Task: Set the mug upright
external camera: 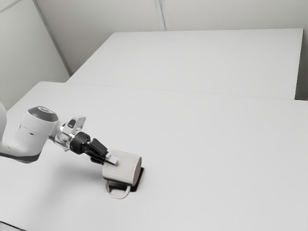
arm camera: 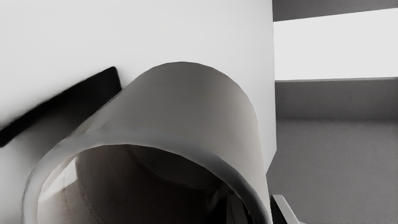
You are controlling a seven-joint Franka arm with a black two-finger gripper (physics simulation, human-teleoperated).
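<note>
Near the exterior view's left, on a smooth, matte white table (external camera: 216,144), a pale off-white, cylindrical mug (external camera: 122,166) lies on its side. Its round mouth is toward the black two-finger gripper (external camera: 107,159); its closed, flat, oval-looking base faces the exterior view's right. A slim, curved handle (external camera: 118,198) of the same pale colour forms a loop beside the body, on the side nearer the exterior camera. The gripper pinches the mug's wall at the rim: one finger stands inside the hollow, the other lies along the outer surface, its light-coloured, block-shaped tip (external camera: 112,159) seen against the pale side. The wrist view shows a thick, rounded lip, a plain outer wall and a darker interior with faint mottling and a bright patch. A flat black slab (external camera: 138,180) with rounded corners projects from beside the mug; whether it bears the mug's weight cannot be told. The smooth, rounded white arm (external camera: 36,132) carries a dark grey cap. Beyond the table edge, the wrist view includes a grey, finely speckled surface (arm camera: 335,168). Another flat white surface (external camera: 207,60) adjoins the table's far side.
</note>
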